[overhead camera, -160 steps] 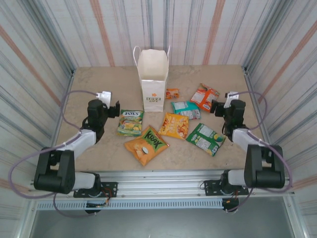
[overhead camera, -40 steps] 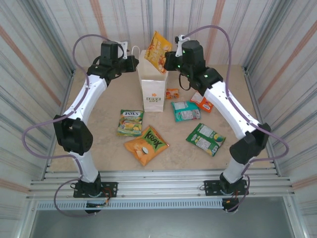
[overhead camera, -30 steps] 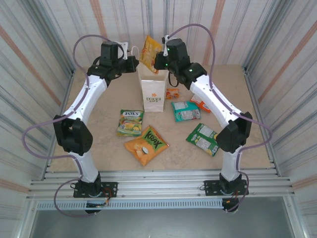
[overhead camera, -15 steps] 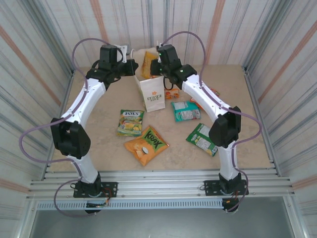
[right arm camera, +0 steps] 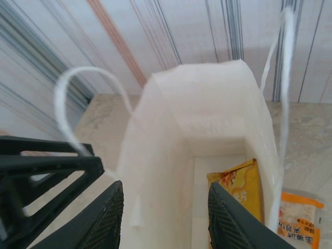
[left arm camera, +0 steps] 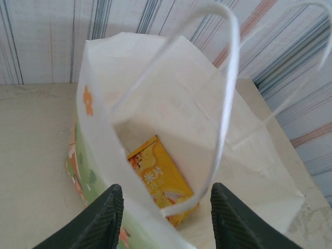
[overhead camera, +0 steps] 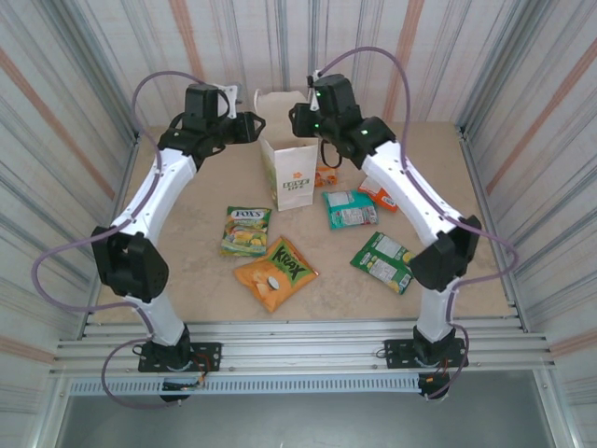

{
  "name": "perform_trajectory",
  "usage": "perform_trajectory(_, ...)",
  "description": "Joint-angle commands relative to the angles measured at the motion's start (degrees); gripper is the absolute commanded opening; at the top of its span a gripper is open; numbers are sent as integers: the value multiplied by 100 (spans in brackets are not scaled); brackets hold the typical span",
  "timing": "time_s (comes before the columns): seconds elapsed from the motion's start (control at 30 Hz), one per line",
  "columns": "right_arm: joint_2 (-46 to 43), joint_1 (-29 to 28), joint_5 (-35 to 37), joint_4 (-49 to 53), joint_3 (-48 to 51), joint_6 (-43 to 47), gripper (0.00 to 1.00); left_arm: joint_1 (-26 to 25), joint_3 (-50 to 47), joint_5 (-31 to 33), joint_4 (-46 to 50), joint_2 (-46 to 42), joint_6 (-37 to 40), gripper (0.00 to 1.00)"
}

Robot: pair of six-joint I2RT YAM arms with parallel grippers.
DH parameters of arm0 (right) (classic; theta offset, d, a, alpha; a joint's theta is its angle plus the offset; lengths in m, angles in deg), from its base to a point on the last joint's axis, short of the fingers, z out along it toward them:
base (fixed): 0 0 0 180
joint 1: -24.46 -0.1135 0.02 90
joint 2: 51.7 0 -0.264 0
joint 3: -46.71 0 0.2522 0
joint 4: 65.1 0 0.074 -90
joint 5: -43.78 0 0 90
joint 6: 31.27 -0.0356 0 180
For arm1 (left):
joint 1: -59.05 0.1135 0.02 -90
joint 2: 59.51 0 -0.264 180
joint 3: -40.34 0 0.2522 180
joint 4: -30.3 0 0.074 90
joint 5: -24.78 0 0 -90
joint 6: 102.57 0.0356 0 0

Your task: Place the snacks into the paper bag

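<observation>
**Top external:** The paper bag (overhead camera: 292, 174) stands far centre on the surface (overhead camera: 187, 271). The left gripper (overhead camera: 247, 127) is at its 10 o'clock rim and the right gripper (overhead camera: 298, 121) at 12 o'clock. The FOX'S packet (overhead camera: 245, 231) lies at the bag's 7 o'clock, the Krax packet (overhead camera: 275, 273) at 6 and the teal packet (overhead camera: 350, 207) at 4.

**Left wrist:** The fingers (left arm camera: 104, 220) are spread wide, straddling the bag's near wall; contact cannot be confirmed. The yellow-orange packet (left arm camera: 158, 184) lies on the bag's bottom.

**Right wrist:** The fingers (right arm camera: 106, 220) are wide apart and empty, above the mouth.

**Judgement:** The foil packets look light, thin, slippery and crushable, so grip a crimped end seam. The bag looks flimsy and easily tipped.

**Change:** 0.5 s ago the right fingers held the yellow-orange packet at the mouth. It is now released.
</observation>
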Motion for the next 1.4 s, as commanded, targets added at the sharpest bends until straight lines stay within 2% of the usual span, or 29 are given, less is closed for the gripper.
perform_trajectory(0.0, -649, -45, -291, 268, 411, 120, 47, -18, 74, 63, 254, -586, -4, 57)
perform_trajectory(0.2, -1832, -174, -671, 251, 2041, -460, 50, -2, -609, 148, 531, -1422, -92, 63)
perform_trajectory(0.43, -3182, -360, -1116, -333, 4365, -2354, 50, 17, -1952, 166, 1024, -2550, -351, 63)
perform_trajectory(0.63, -3762, -1012, -1097, -337, 5685, -3795, 54, -154, -3565, 79, 1043, -3362, -764, 58)
perform_trajectory(0.77, -3796, -1454, -1335, -602, 6310, -4603, 56, -391, -4447, -56, 895, -3557, -1018, 56)
perform_trajectory(1.0, -3167, -1931, -1917, -1452, 7023, -5433, 59, -808, -5317, -74, 568, -3281, -1246, 51)
perform_trajectory(1.17, -2726, -1991, -2143, -1844, 7282, -5625, 59, -877, -5676, -129, 367, -2925, -1313, 47)
perform_trajectory(1.37, -2307, -1948, -2284, -2266, 7523, -5760, 59, -909, -5873, -85, 170, -2526, -1304, 47)
